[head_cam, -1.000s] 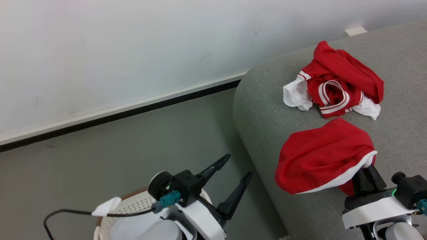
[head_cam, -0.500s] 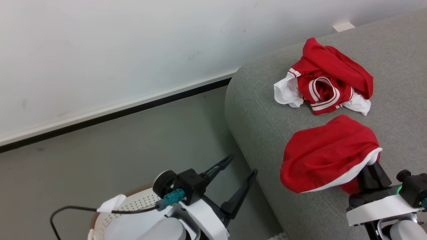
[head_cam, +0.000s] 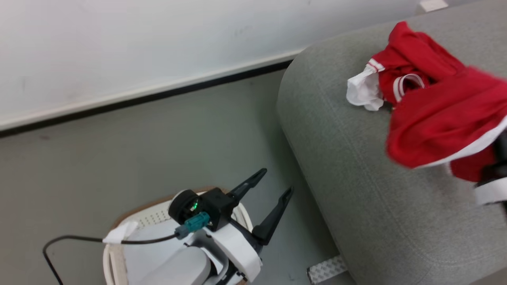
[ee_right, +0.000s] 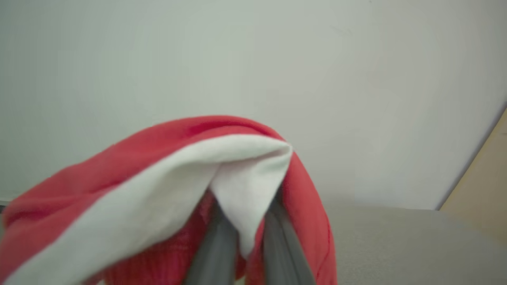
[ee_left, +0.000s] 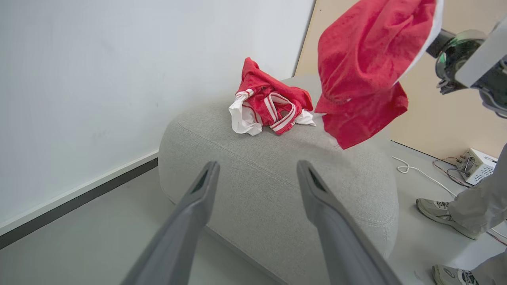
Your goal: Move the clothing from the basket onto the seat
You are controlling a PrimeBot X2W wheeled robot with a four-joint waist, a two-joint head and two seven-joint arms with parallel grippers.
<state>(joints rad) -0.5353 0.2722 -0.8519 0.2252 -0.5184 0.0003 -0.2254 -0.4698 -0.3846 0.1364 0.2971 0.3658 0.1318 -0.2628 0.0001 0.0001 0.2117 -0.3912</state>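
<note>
Head view: the left gripper sits at 6 o'clock over the basket, jaws wide apart and holding nothing. The basket stands on the floor, just beside the seat, which takes up the right half. A second garment, red with white trim, lies crumpled on the seat at 1 o'clock. The held garment hangs at 3 o'clock in front of it. The right gripper at the right edge is blurred; it seems buried in the cloth's lower edge.

Left wrist view: the two left fingers spread apart at 6 o'clock, with the seat beyond them. The second garment rests on the seat top at 12 o'clock. The held garment dangles at 1 o'clock from the right gripper, above the seat and clear of it. A person's shoe and trouser leg show at 4 o'clock, near a cable and a small box on the floor.

Right wrist view: the right fingers stand almost together at 6 o'clock, pinching a white-edged fold of the held garment that drapes over their tips. The seat shows at 4 o'clock, the wall behind.
</note>
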